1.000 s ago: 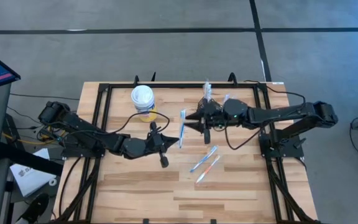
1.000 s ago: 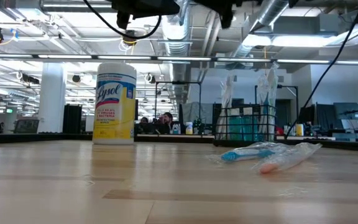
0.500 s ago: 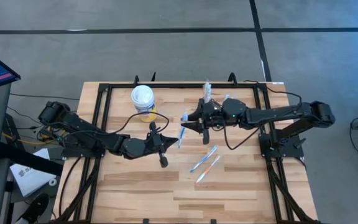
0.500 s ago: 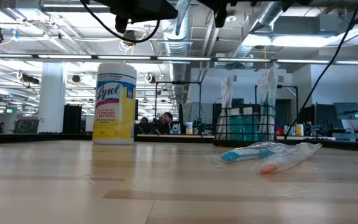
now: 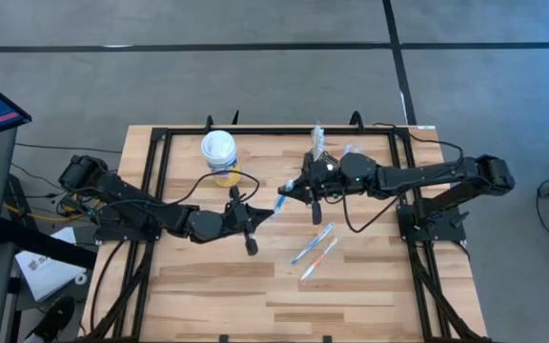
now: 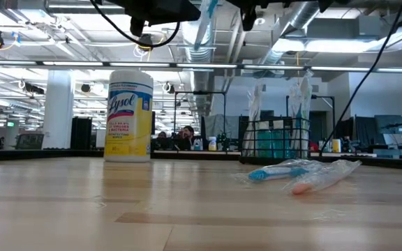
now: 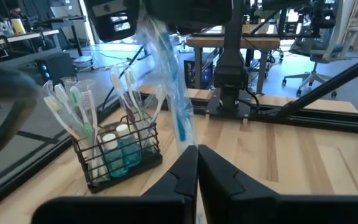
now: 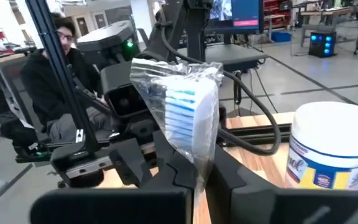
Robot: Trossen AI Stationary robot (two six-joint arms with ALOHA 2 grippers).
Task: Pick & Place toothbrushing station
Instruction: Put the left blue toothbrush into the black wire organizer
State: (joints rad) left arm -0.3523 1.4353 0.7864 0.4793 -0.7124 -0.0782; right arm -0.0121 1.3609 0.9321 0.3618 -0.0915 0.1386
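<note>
Pale wooden planks are forming the table [image 5: 208, 276], edged by a black metal frame, and it is sitting on a grey floor; in the low view an open workshop with exposed ceiling pipes is stretching out behind it.

Toward the far edge of the table, right of centre, the toothbrushing station [image 5: 320, 145] is standing upright: a small black wire-mesh caddy [image 7: 120, 152], rectangular, holding several slim toothbrushes on end and small bottles of blue liquid. In the low view it [image 6: 278, 139] is showing as a thin dark grid behind everything else.

Both dark arms are meeting above the middle of the table. The left gripper [image 5: 255, 211] is reaching in from the left with its fingers pressed together on the lower end of a wrapped toothbrush [image 5: 282, 195], a blue-and-white brush in crinkled clear plastic. The right gripper [image 5: 296, 187] is reaching from the right, just in front of the caddy, and is pinching the wrapper's other end [image 8: 188, 118], so the package is hanging between the two.

Nearer the front, two more wrapped toothbrushes [image 5: 315, 250] are lying flat side by side, one blue, one orange-pink. A cylindrical yellow wipes canister [image 5: 219, 155] with a round white lid is standing at the far left.
</note>
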